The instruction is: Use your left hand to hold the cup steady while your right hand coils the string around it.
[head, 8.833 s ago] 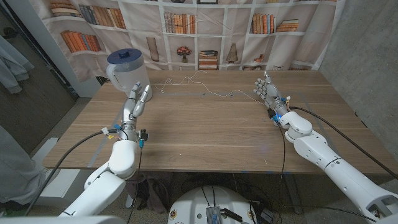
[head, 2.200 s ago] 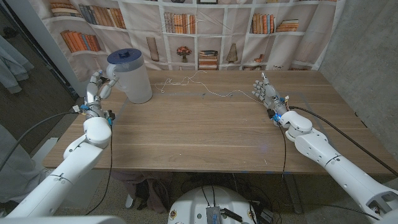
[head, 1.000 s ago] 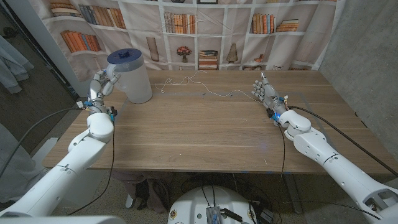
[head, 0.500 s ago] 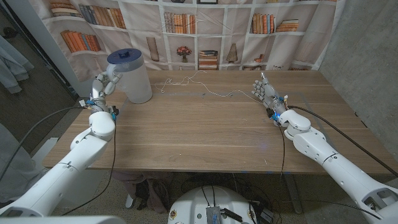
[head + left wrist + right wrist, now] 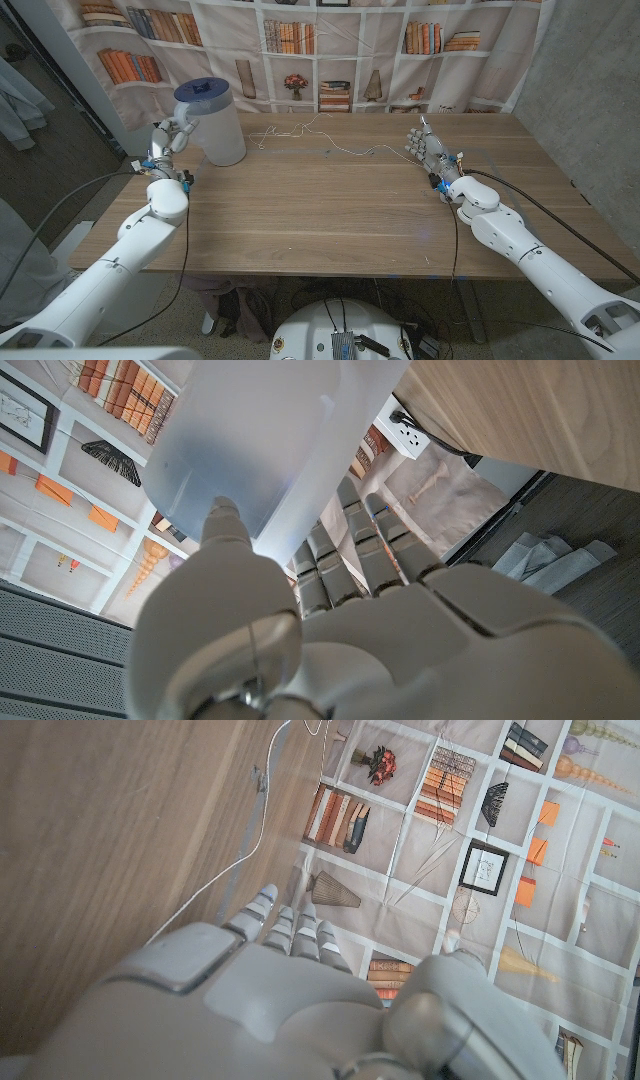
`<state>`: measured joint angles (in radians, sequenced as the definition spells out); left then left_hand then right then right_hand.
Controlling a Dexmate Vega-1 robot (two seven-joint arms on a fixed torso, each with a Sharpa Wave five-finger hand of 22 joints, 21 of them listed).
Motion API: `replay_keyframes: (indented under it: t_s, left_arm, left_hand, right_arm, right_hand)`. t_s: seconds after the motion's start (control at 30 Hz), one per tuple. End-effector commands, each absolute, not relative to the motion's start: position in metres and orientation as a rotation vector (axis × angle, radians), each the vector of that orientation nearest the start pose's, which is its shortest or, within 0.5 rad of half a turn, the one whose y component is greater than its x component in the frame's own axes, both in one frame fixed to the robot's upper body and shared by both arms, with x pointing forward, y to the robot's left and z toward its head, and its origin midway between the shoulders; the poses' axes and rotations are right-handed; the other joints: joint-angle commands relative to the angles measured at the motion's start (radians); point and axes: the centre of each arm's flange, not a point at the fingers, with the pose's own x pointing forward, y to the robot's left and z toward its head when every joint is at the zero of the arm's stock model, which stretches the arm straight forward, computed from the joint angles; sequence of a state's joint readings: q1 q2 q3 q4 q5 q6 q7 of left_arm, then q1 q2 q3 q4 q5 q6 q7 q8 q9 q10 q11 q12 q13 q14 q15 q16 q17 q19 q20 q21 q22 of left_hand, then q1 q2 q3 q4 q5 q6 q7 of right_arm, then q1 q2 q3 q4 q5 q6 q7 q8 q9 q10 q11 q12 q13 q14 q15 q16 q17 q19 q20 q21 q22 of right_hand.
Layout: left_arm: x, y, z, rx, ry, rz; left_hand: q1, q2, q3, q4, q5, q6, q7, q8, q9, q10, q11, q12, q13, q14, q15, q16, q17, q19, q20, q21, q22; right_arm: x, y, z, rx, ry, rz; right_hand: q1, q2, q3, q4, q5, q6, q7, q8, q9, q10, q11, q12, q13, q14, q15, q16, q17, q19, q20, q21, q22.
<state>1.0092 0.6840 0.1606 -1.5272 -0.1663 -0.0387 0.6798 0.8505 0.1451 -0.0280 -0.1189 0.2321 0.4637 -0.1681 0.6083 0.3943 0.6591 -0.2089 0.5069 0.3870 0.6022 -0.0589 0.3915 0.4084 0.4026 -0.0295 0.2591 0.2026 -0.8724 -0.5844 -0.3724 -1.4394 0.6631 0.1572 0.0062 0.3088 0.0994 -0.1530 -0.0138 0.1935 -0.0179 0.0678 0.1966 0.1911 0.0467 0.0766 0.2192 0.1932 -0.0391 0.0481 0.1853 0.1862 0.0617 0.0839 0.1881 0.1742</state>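
Your wooden worktop (image 5: 330, 210) spreads wide across the scene, with a printed bookshelf backdrop (image 5: 330, 50) hanging behind its far edge. At the far left corner stands the cup (image 5: 212, 124), a tall, translucent white container with a dark blue lid (image 5: 201, 92), upright on the wood. Your left hand (image 5: 168, 138) is up against the cup's left side; from the left wrist camera the fingers (image 5: 345, 555) reach along the frosted wall of the cup (image 5: 260, 440) with the thumb on the other side of it, so the hand looks wrapped on the cup, though the contact itself is hard to make out. Your right hand (image 5: 427, 148) stands at the far right of the worktop, well apart from the cup, fingers pointing up and slightly parted, holding nothing. The string (image 5: 310, 135), thin and white, lies loose on the far middle of the worktop, tangled just right of the cup and trailing rightward until its end is near your right hand. From the right wrist camera the string (image 5: 245, 850) runs across the wood just past your fingertips (image 5: 262, 898), not touching them.
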Motion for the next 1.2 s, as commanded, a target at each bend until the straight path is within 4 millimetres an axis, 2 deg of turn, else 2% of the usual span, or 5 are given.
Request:
replay_keyframes:
  t_s: [0.03, 0.33, 0.6, 0.73, 1.2]
  left_arm:
    - [0.583, 0.436, 0.003, 0.365, -0.653, 0.649]
    - [0.589, 0.429, 0.007, 0.379, -0.668, 0.62]
    - [0.59, 0.424, 0.008, 0.354, -0.694, 0.625]
    - [0.59, 0.421, 0.007, 0.346, -0.703, 0.629]
    - [0.584, 0.414, 0.0, 0.278, -0.729, 0.665]
  left_hand:
    - [0.043, 0.001, 0.019, -0.011, -0.001, 0.058, -0.004, 0.055, 0.037, 0.042, -0.001, 0.049, 0.042, 0.027, -0.158, 0.03, 0.041, 0.017, -0.004, 0.005, 0.008]
    - [0.126, 0.012, 0.062, -0.033, -0.01, 0.135, -0.006, 0.147, 0.103, 0.09, 0.001, 0.132, 0.121, 0.082, -0.159, 0.073, 0.096, 0.052, -0.015, 0.017, 0.013]
    - [0.264, 0.012, 0.125, -0.035, -0.044, 0.19, 0.006, 0.322, 0.269, 0.15, 0.003, 0.295, 0.306, 0.161, -0.16, 0.229, 0.282, 0.142, -0.019, 0.102, 0.075]
    - [0.292, 0.009, 0.138, -0.029, -0.044, 0.235, 0.023, 0.368, 0.3, 0.198, 0.008, 0.368, 0.382, 0.164, -0.161, 0.281, 0.356, 0.151, -0.018, 0.137, 0.106]
    - [0.212, 0.033, 0.121, 0.048, -0.048, 0.303, 0.065, 0.471, 0.388, 0.284, 0.052, 0.479, 0.486, 0.205, -0.137, 0.44, 0.488, 0.188, -0.007, 0.274, 0.224]
  right_arm:
    - [0.64, -0.284, -0.02, -0.01, -0.529, 0.241]
    - [0.638, -0.285, -0.022, -0.007, -0.528, 0.239]
    - [0.637, -0.286, -0.025, -0.004, -0.525, 0.235]
    - [0.637, -0.286, -0.025, -0.003, -0.525, 0.235]
    - [0.635, -0.286, -0.027, -0.002, -0.526, 0.24]
  right_hand:
    - [-0.005, -0.003, -0.001, 0.002, 0.001, 0.004, 0.002, 0.005, 0.002, 0.002, 0.001, 0.006, 0.002, 0.003, -0.005, 0.005, 0.002, 0.001, 0.006, 0.005, 0.004]
    - [-0.005, -0.002, -0.001, 0.002, 0.001, 0.004, 0.002, 0.004, 0.002, 0.001, 0.001, 0.006, 0.002, 0.003, -0.005, 0.004, 0.002, 0.001, 0.005, 0.005, 0.004]
    - [-0.005, -0.001, 0.0, 0.002, 0.001, 0.004, 0.003, 0.005, 0.002, 0.002, 0.0, 0.006, 0.002, 0.002, -0.006, 0.004, 0.002, 0.001, 0.005, 0.005, 0.004]
    - [-0.004, -0.001, 0.0, 0.001, 0.001, 0.004, 0.003, 0.005, 0.002, 0.002, -0.001, 0.007, 0.002, 0.003, -0.006, 0.004, 0.002, 0.001, 0.005, 0.005, 0.004]
    - [-0.003, 0.0, 0.001, 0.0, 0.001, 0.004, 0.003, 0.004, 0.002, 0.002, -0.001, 0.007, 0.002, 0.003, -0.005, 0.004, 0.002, 0.001, 0.005, 0.005, 0.004]
